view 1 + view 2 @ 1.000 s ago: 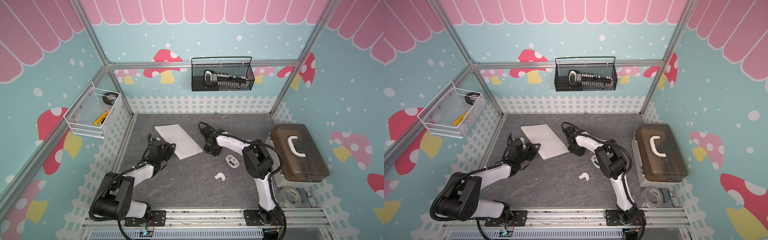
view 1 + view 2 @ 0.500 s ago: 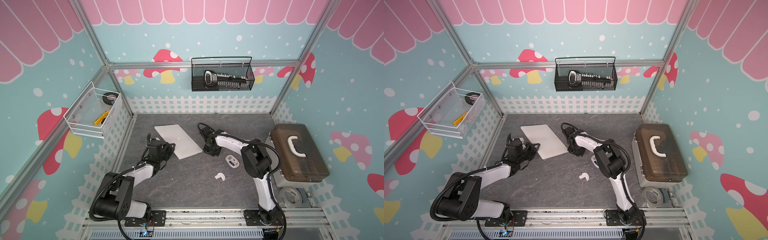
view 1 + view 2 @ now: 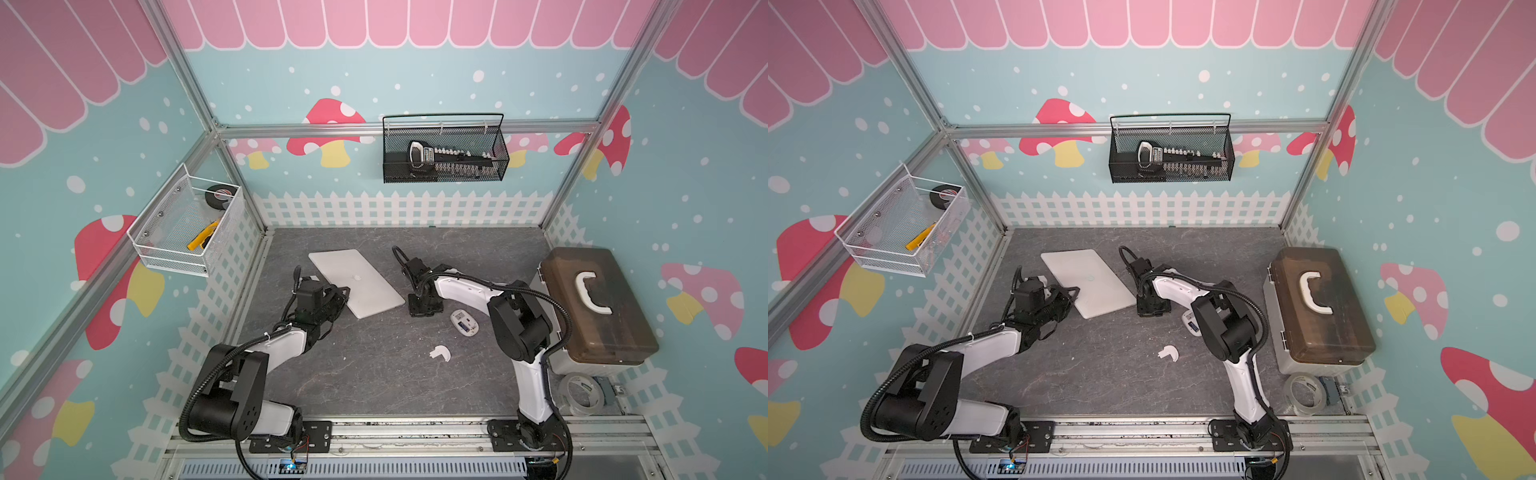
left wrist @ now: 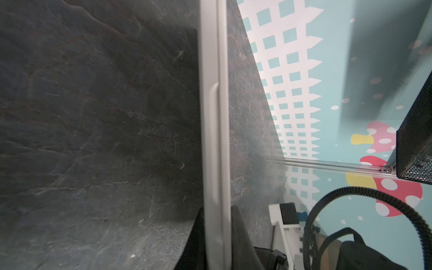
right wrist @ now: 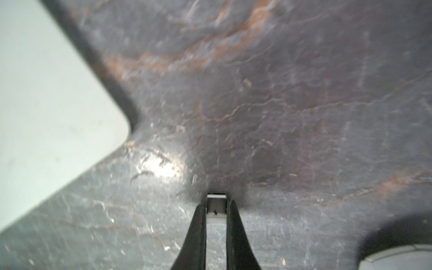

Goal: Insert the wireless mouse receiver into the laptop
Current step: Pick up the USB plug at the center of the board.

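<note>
Indoors, slate tabletop (image 3: 374, 374), mushroom walls (image 3: 328, 124), left tool (image 3: 344, 292) clamping laptop (image 3: 359, 280), right tool (image 5: 216, 205) pinching receiver (image 5: 216, 198)

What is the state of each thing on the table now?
laptop: closed, edge clamped by left gripper
wireless mouse receiver: pinched by right gripper, not inserted
mouse: underside up, compartment open
cover: off, lying apart from mouse
toolbox: lid shut

Receiver (image 5: 217, 201) partly hidden between fingers (image 5: 198, 230) of right hand (image 5: 216, 207)

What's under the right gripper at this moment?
The wireless mouse receiver, pinched between the right gripper's fingers on the table. In both top views the gripper covers it.
</note>
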Controlling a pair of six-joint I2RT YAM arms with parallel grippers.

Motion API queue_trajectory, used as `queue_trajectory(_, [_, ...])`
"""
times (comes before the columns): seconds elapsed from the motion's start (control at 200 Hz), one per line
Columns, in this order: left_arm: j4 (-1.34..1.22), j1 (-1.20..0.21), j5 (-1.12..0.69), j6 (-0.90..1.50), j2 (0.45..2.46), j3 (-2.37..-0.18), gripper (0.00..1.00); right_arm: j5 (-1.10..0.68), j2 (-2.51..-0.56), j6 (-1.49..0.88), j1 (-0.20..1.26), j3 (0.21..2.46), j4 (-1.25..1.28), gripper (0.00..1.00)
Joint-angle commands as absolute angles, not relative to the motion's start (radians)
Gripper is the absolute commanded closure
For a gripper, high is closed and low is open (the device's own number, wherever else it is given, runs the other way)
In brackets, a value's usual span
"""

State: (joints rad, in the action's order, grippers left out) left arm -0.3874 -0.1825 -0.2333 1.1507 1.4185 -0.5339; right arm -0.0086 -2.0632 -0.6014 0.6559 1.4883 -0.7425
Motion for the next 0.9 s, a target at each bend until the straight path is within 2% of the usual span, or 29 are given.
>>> queue_trajectory(0.0, [-0.455, -0.176, -0.235, 1.098, 1.419, -0.573, 1.0, -0.105, -2.038, -0.328, 0.671, 1.387, -0.778, 0.94])
queue_trajectory(0.11, [-0.439, -0.176, -0.244, 1.089, 1.426, -0.585, 1.0, -0.088, -1.996, -0.249, 0.688, 1.324, -0.773, 0.91])
queue_trajectory(0.275, [-0.416, -0.178, -0.25, 1.078, 1.434, -0.602, 1.0, -0.069, -1.977, -0.204, 0.704, 1.303, -0.77, 0.72])
queue_trajectory(0.4, [-0.405, -0.178, -0.25, 1.069, 1.435, -0.604, 1.0, -0.054, -1.949, -0.205, 0.706, 1.301, -0.762, 0.67])
queue_trajectory(0.75, [-0.406, -0.176, -0.244, 1.067, 1.445, -0.603, 1.0, 0.028, -1.957, -0.254, 0.736, 1.288, -0.779, 0.66])
queue_trajectory(0.895, [-0.408, -0.176, -0.246, 1.068, 1.447, -0.602, 1.0, 0.023, -1.977, -0.271, 0.742, 1.293, -0.768, 0.7])
